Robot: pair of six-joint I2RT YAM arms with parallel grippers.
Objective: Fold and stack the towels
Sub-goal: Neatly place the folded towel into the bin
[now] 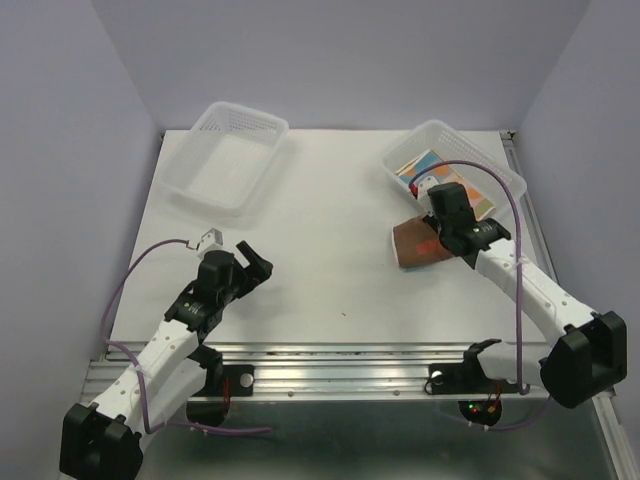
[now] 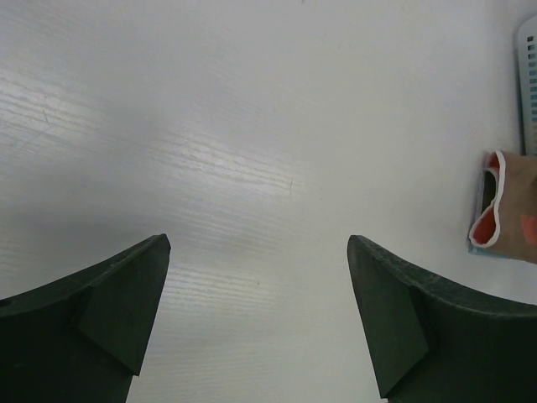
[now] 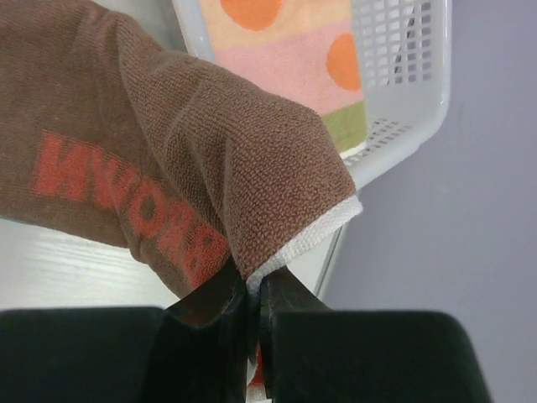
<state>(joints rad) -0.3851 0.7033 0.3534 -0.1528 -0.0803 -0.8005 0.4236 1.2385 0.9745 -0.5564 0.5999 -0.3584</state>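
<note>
My right gripper is shut on a corner of the brown towel, which hangs from it just in front of the right basket. In the right wrist view the brown towel has red lettering and a white edge, pinched at my right gripper. More towels lie in that basket, one pastel with orange dots. My left gripper is open and empty over bare table at the near left, its fingers wide apart. The brown towel's edge shows at the far right of the left wrist view.
An empty clear mesh basket stands at the back left. The white table ends at a metal rail along the near edge. Purple walls close in the back and sides.
</note>
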